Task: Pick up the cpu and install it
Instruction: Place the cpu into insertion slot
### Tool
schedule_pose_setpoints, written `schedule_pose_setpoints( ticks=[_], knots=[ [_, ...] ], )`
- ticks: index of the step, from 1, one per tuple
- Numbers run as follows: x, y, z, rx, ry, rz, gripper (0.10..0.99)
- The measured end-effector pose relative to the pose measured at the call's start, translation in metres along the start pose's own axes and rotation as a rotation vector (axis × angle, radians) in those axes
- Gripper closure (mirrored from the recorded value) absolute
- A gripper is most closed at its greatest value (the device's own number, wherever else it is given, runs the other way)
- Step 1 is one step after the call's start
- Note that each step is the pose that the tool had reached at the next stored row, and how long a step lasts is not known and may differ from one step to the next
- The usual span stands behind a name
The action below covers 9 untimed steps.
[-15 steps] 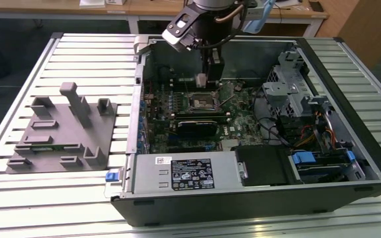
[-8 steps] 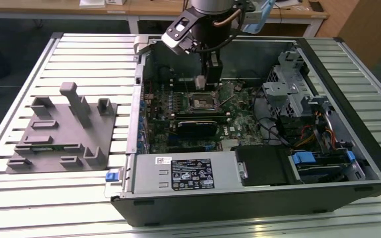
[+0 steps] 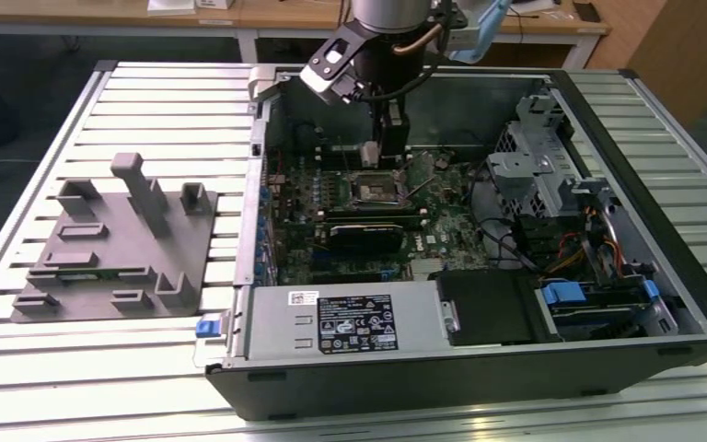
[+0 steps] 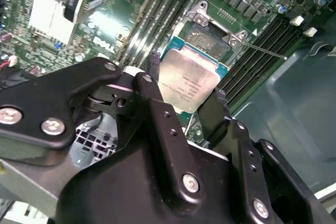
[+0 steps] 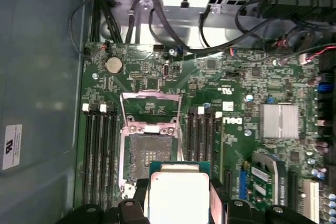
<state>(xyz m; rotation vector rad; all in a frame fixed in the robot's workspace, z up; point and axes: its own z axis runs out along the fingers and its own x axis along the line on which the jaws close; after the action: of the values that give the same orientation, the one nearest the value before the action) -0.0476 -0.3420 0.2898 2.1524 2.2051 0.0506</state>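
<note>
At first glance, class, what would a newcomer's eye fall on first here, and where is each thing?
The silvery cpu, gripped by its edges in the black gripper, hangs close to the open socket on the green motherboard. In the exterior view the arm reaches into an open computer case, with a grey tray on the exterior view's left.

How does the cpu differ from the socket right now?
The cpu has a pale silvery top; the socket is dark, with its metal frame swung open. The cpu is clamped in the gripper; the socket sits empty on the motherboard. Both are square.
</note>
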Motion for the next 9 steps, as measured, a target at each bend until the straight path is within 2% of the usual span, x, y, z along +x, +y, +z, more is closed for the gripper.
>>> schedule_pose_setpoints(
  ticks=[3, 9],
  knots=[
    [0.0042, -0.0002, 0.0042, 0.000, -0.0001, 0.000, 0.541],
    [0.0047, -0.0004, 0.0080, 0.000, 0.0001, 0.000, 0.541]
  ],
)
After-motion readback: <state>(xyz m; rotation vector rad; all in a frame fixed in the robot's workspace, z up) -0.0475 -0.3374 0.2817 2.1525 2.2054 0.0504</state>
